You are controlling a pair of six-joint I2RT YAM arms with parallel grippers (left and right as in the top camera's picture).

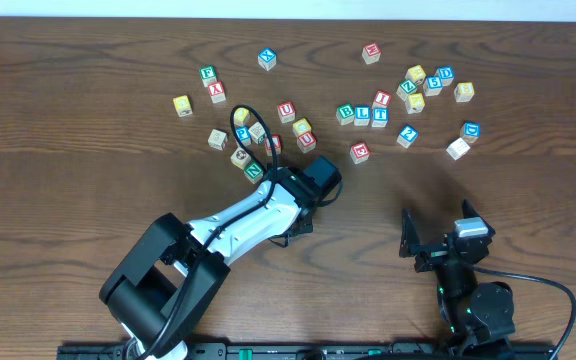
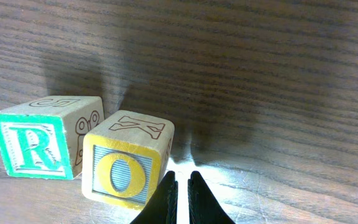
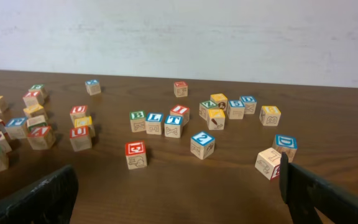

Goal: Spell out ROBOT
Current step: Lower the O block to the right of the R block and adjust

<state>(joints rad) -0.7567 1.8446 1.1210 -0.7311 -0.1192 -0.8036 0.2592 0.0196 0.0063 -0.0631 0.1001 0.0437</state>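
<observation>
In the left wrist view a green R block (image 2: 39, 145) and a yellow O block (image 2: 126, 167) stand side by side on the table, R to the left, touching or nearly so. My left gripper (image 2: 182, 179) is shut and empty, low on the table just right of the O block. In the overhead view it (image 1: 271, 173) sits beside these two blocks (image 1: 253, 170). My right gripper (image 3: 176, 168) is open and empty, back near the front of the table (image 1: 438, 222). A row of B (image 3: 137, 119), L (image 3: 155, 122) and T (image 3: 173, 124) blocks lies ahead of it.
Several loose letter blocks lie scattered across the far half of the table, among them a red block (image 1: 360, 152), a blue block marked 2 (image 1: 407, 135) and a cluster at the back right (image 1: 428, 85). The left arm's cable loops above blocks (image 1: 243, 120).
</observation>
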